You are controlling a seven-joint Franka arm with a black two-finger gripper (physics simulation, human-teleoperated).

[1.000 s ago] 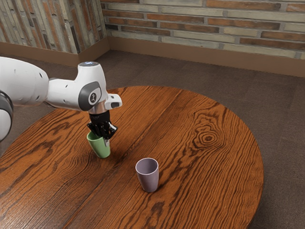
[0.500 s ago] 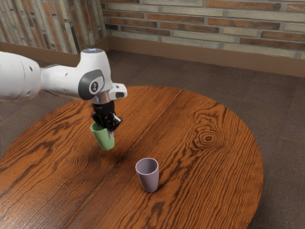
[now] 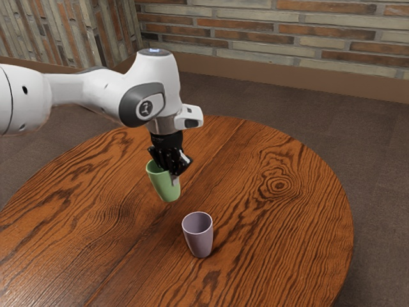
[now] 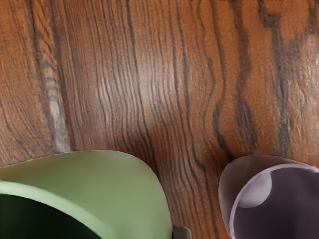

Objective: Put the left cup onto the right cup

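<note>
Because the claw [image 3: 170, 165] pinches the green cup [image 3: 165, 183] by one side of its rim, the cup hangs tilted in the air above the table [image 3: 281, 192]. It sits toward the exterior view's left of the purple cup [image 3: 197, 234], clear of it. Lowered at this slant, its base could strike the purple cup's rim and knock it over. Such a rim grip may also let the green cup swing or slip on the way across.

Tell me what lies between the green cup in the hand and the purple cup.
Nothing but bare wooden tabletop: the wrist view shows plain wood grain between the green cup and the purple cup, and the exterior view agrees.
</note>
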